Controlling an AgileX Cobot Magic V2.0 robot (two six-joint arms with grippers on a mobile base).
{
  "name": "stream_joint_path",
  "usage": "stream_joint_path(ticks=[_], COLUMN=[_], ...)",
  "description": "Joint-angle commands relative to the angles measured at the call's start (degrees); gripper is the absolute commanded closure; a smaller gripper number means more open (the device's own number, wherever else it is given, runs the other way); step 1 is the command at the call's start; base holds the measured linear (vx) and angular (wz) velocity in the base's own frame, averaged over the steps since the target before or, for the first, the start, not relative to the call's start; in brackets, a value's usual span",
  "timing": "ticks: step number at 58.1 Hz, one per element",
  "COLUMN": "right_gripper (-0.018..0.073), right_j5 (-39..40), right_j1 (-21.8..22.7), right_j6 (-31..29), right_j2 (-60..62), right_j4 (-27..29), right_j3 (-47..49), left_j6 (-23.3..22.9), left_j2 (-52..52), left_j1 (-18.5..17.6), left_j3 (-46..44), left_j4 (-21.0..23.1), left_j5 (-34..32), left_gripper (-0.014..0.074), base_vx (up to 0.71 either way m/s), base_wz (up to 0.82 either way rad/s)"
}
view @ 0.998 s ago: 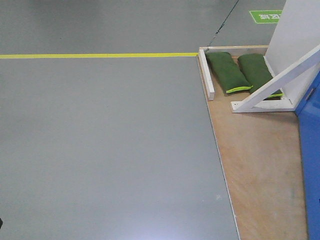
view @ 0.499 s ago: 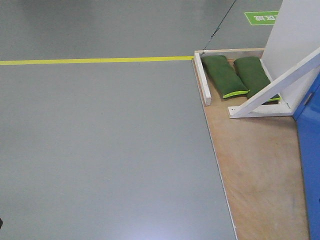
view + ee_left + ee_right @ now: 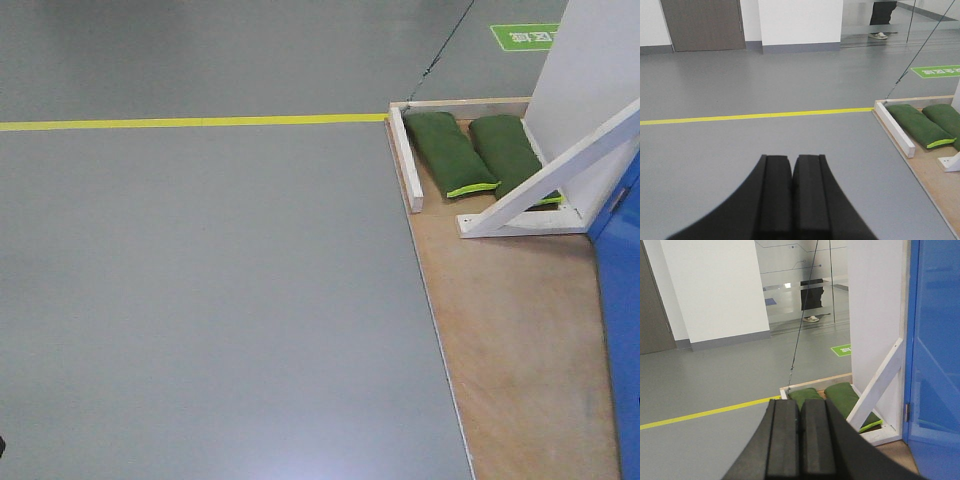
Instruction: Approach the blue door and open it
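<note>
1. The blue door (image 3: 625,320) stands at the far right edge of the front view, rising from the wooden platform (image 3: 510,340). In the right wrist view it fills the right side, next to a white panel (image 3: 875,315).
2. Its handle shows in no view, so I cannot tell whether the door is latched.
3. The left gripper (image 3: 792,162) has its fingers pressed together and holds nothing. It points out over bare gray floor (image 3: 740,90), well apart from the door.
4. The right gripper (image 3: 800,407) is likewise closed and empty. It aims toward the green sandbags (image 3: 825,395) and the white brace (image 3: 875,385) at the foot of the panel.
5. The approach looks only partly done. The robot is near the platform's edge, but the door lies off to its right, not ahead, and nothing touches it.
6. Still to do, as I judge it:
   - turn to face the door and close in;
   - bring the handle into view and work it;
   - swing the door open.
</note>
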State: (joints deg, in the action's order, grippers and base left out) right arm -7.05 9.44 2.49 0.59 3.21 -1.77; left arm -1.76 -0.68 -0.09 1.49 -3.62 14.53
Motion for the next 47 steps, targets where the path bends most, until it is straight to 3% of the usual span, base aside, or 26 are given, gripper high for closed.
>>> stream_joint_path(ticks=[1,23,47], right_gripper=[0.0547,0.0547,0.0547], right_j5=[4.8,8.27,7.05], right_j1=[0.17,0.17,0.17], right_j6=[-0.15,-0.15,-0.15], right_j2=[0.79,0.8,-13.6], right_j4=[-0.56,-0.39,-0.57], right_j3=[-0.09,1.2,24.76], left_j6=[-0.05,-0.05,-0.05], left_j2=[-0.65,-0.65,-0.65], left_j1=[-0.35,-0.35,-0.35], left_j3=[-1.52,-1.52,-1.52], left_j4=[0.35,0.35,0.35], left_j5=[-4.43,-4.43,-4.43], left_gripper=[0.0524,0.0524,0.0524], base_vx=[0.0,0.0,0.0], base_wz=[0.0,0.0,0.0])
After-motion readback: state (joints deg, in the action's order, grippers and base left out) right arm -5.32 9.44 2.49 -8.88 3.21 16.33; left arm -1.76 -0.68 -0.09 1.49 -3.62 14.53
